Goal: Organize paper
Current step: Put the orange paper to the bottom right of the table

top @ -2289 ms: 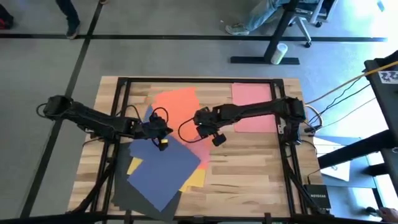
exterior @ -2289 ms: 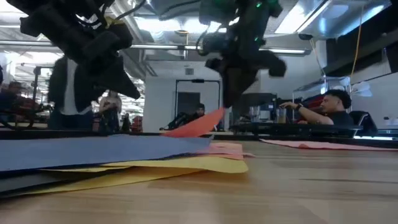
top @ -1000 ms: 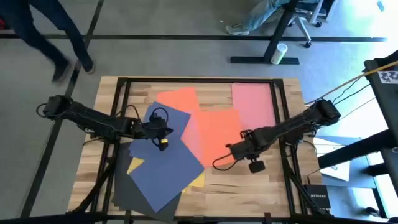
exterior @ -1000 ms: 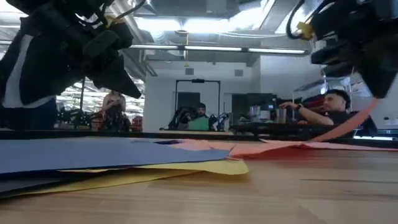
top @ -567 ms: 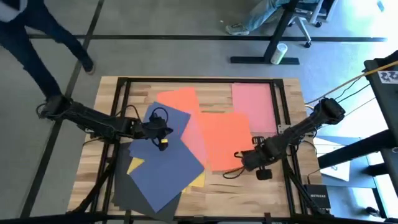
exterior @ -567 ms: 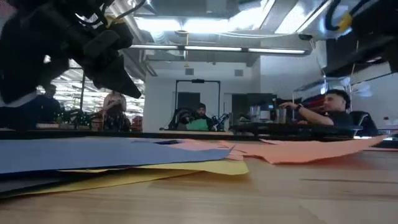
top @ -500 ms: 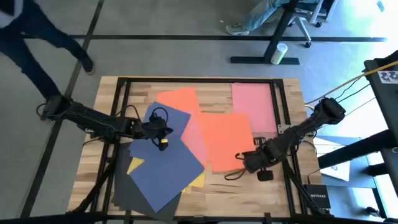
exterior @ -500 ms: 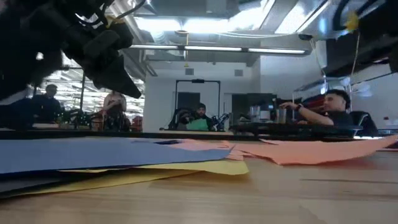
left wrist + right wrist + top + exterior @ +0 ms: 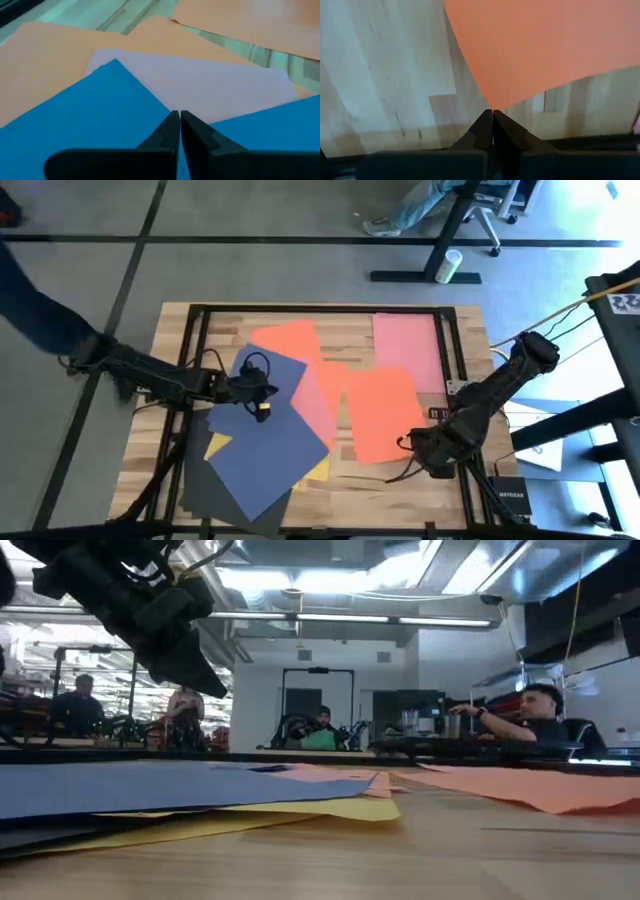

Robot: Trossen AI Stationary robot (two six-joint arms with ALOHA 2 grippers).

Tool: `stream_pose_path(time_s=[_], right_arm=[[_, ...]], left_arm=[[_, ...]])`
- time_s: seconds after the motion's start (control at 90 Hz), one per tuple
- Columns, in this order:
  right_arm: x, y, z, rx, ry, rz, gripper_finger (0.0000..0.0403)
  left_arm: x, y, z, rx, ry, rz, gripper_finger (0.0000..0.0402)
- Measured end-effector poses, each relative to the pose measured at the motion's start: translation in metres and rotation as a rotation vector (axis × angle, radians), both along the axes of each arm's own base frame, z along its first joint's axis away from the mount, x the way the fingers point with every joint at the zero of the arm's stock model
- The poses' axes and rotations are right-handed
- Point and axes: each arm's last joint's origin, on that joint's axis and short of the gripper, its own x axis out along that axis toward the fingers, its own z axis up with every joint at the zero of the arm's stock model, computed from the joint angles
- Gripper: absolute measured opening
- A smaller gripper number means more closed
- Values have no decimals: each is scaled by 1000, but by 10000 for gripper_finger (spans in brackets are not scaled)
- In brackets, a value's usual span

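Several coloured sheets lie on the wooden table. An orange sheet (image 9: 380, 415) lies flat toward the right, with my right gripper (image 9: 408, 445) shut at its near right corner. A pink sheet (image 9: 408, 345) lies at the far right and a second orange sheet (image 9: 285, 340) at the far middle. A blue sheet (image 9: 260, 440) overlaps a pink (image 9: 318, 395), a yellow (image 9: 215, 445) and a dark grey sheet (image 9: 210, 490). My left gripper (image 9: 270, 387) is shut and, in the low view (image 9: 205, 680), hangs above the blue sheet. My right gripper pinches the orange sheet's near right corner (image 9: 492, 104) between its two fingertips (image 9: 485, 125). It comes at the corner from the table's near right side. The rest of the sheet (image 9: 530, 788) lies flat on the table.
Black frame rails (image 9: 200, 350) run along the table's left, right and far sides. Bare wood (image 9: 380, 485) shows near the front edge on the right. A person's leg (image 9: 40, 320) passes just left of the table. People sit in the room beyond (image 9: 530, 715).
My right gripper has gone toward the table's near right corner, dragging the orange sheet with it. The sheet has slid right along the table, and its raised right edge has sunk until it lies flat.
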Motion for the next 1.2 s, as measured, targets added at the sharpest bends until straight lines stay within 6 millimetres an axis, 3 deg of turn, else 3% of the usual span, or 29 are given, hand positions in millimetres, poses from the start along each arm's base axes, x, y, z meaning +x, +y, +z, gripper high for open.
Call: stream_pose_path(time_s=[0.233, 0.711, 0.944, 1.2], right_arm=[[-15, -3, -9, -21, 13, -35, 0], [-21, -3, -25, 25, 62, -89, 0], [-27, 15, -24, 132, 53, -105, 0], [-48, 40, -22, 244, 81, -105, 0]], left_arm=[[0, 0, 0, 0, 0, 0, 1], [0, 0, 0, -14, -2, -4, 1], [0, 0, 0, -23, -5, 3, 1], [0, 0, 0, -21, -4, 1, 1]])
